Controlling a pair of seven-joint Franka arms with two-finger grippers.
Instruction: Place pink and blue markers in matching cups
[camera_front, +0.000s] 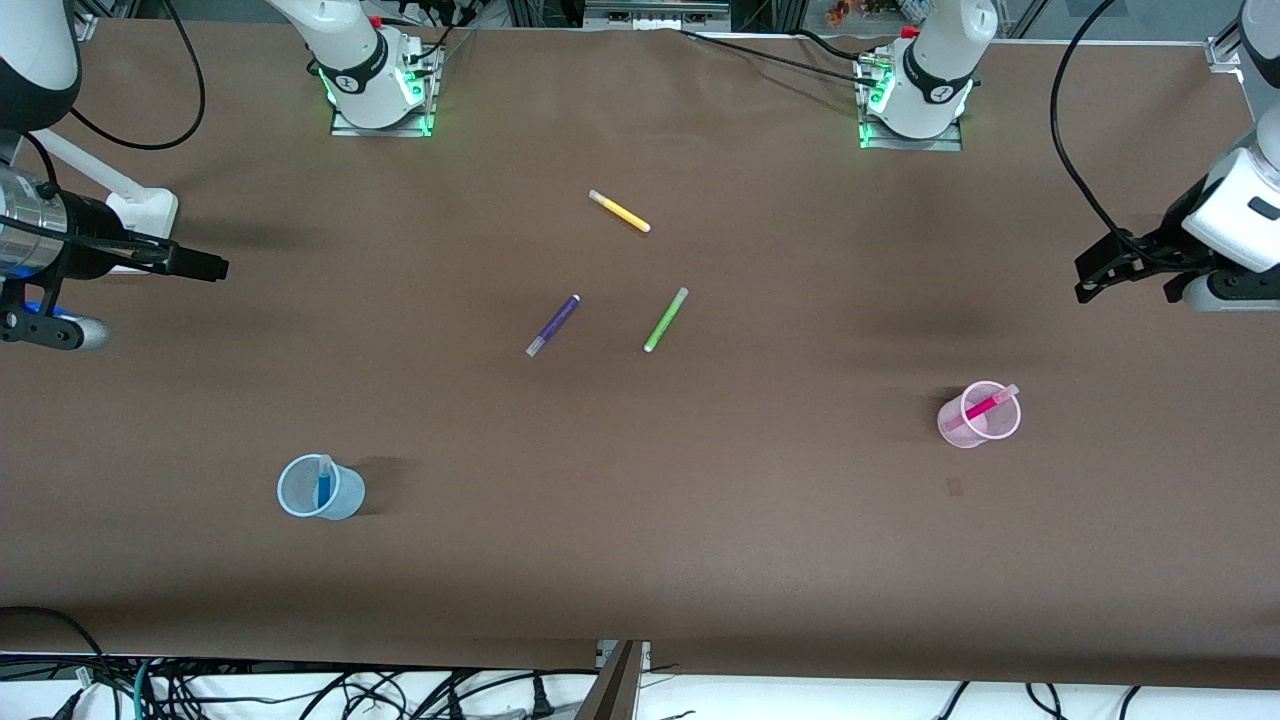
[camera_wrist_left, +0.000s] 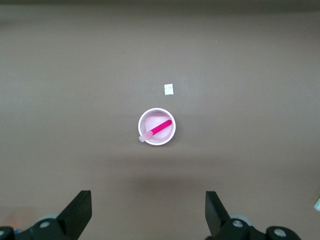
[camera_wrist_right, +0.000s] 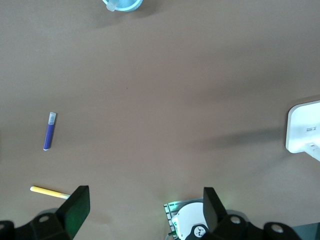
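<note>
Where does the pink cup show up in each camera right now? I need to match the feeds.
Front view: the pink cup stands toward the left arm's end of the table, with the pink marker leaning in it.
Left wrist view: the pink cup sits mid-picture, marker inside, with the open left gripper above it.
Right wrist view: not in it.
Shared landmark: the purple pen shows in the front and right wrist views.

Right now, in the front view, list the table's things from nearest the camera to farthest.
blue cup holding the blue marker → pink cup holding the pink marker → purple pen and green pen, about level → yellow pen.
</note>
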